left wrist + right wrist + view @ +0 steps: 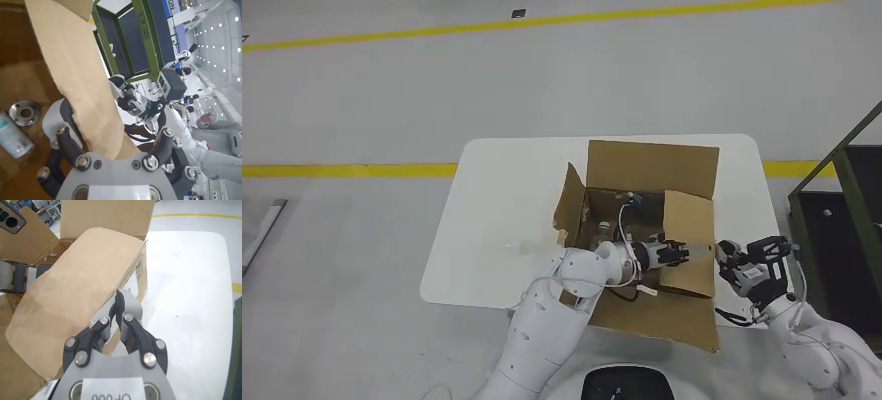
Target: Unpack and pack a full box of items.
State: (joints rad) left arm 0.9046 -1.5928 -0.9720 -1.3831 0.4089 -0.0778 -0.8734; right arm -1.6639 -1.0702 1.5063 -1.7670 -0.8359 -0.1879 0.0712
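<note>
An open cardboard box (652, 165) stands on the white table (502, 200), its right flap folded inward over the opening and the others spread out. My left gripper (680, 252) is at the box's right flap (75, 66). It is open, with the flap's edge between the fingers (64, 113) and one of them against the cardboard. Inside the box lie a clear bottle (13, 136) with a white and teal label and a round metal flange (24, 113). My right gripper (117, 303) hangs shut and empty just outside the box's right wall (140, 275), above the table.
A green metal rack (842, 190) stands off the table's right edge. Bare table surface (189, 285) lies to the right of the box, and more lies to its left (492, 240). The near flap (662, 315) hangs over the table's front edge.
</note>
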